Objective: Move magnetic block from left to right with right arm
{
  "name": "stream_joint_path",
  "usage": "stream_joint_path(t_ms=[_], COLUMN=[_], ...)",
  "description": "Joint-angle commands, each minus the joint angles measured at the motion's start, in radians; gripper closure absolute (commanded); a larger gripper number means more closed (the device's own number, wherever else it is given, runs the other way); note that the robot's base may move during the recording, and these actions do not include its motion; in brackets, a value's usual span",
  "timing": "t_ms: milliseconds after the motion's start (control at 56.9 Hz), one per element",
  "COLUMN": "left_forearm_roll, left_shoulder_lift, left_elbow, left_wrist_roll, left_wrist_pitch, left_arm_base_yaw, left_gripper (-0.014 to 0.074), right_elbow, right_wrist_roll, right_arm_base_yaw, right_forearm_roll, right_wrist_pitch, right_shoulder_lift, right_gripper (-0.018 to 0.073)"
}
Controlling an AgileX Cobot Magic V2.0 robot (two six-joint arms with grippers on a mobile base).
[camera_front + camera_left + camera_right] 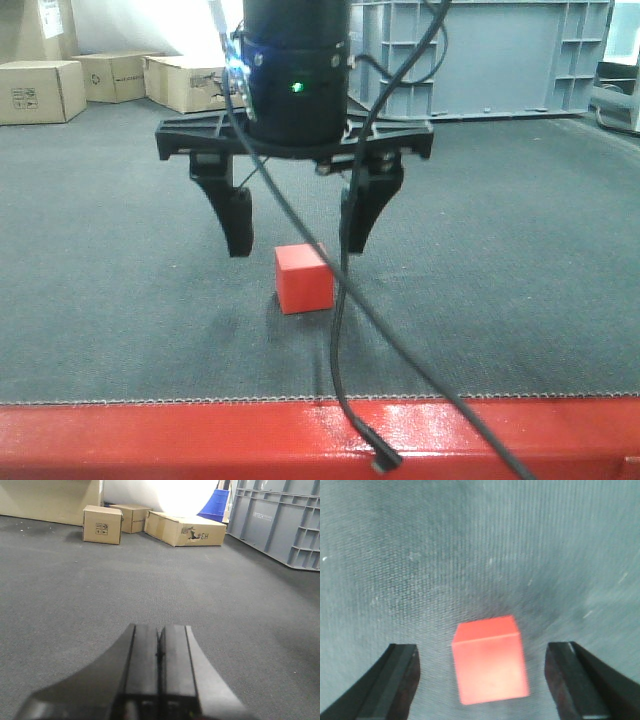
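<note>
Black right gripper hangs with fingers spread wide above the small matte red cube, which sits free on grey carpet; pre-grasp, so next it likely lowers and closes. Left gripper rests clenched, empty

Right gripper: matte black plastic, two tapered curved fingers under a flat crossbar, black cylindrical wrist with a green light at 12 o'clock, blue glow at 11. Thin black cables hang in front. Left gripper: black, flat-faced fingers, rounded base.
</note>
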Motion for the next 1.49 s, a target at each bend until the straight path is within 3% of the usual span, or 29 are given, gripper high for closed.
stream_joint_path(t_ms=[0,176,299,387,457,703,844,1019,1142,1283,1476], left_forearm_roll=[-0.003,-0.003,-0.003,-0.003,-0.003,-0.003,-0.003,-0.003,-0.003,-0.003,-0.003], left_shoulder_lift=[-0.01,-0.01,-0.01,-0.01,-0.01,-0.01,-0.01,-0.01,-0.01,-0.01,-0.01], left_elbow=[0.008,0.008,0.008,0.008,0.008,0.008,0.008,0.008,0.008,0.008,0.008], left_wrist_roll=[0.0,0.0,0.0,0.0,0.0,0.0,0.0,0.0,0.0,0.0,0.0], left_wrist_pitch=[-0.078,-0.078,-0.078,-0.078,-0.078,-0.078,-0.078,-0.078,-0.078,-0.078,-0.078], left_arm_base_yaw=[-0.006,-0.006,-0.006,-0.006,-0.006,-0.006,-0.006,-0.006,-0.006,-0.006,-0.006], left_gripper=[0.0722,0.0722,0.0722,0.0722,0.0722,0.0722,0.0722,0.0722,0.0722,0.0722,0.0722], right_elbow=[-0.025,0.047,0.138,0.216,0.279,0.558,0.717,0.905,1.024,1.15,1.301], right_wrist_roll=[-0.083,-0.228,-0.318,-0.373,-0.41,-0.452,-0.503,-0.644,-0.714,-0.721,-0.721], right_arm_base_yaw=[0.001,-0.008,-0.054,-0.101,-0.152,-0.378,-0.513,-0.67,-0.748,-0.805,-0.814], right_forearm_roll=[-0.042,-0.064,-0.064,-0.064,-0.062,-0.045,-0.017,0.128,0.141,0.144,0.137], right_wrist_pitch=[-0.013,-0.089,-0.148,-0.167,-0.175,-0.361,-0.552,-0.783,-0.883,-0.957,-0.976], right_shoulder_lift=[-0.108,-0.213,-0.301,-0.374,-0.433,-0.692,-0.839,-1.004,-1.11,-1.241,-1.47], right_gripper=[-0.0049,-0.0049,-0.0045,0.0011,0.0084,0.0547,0.0539,0.0539,0.0539,0.0539,0.0539])
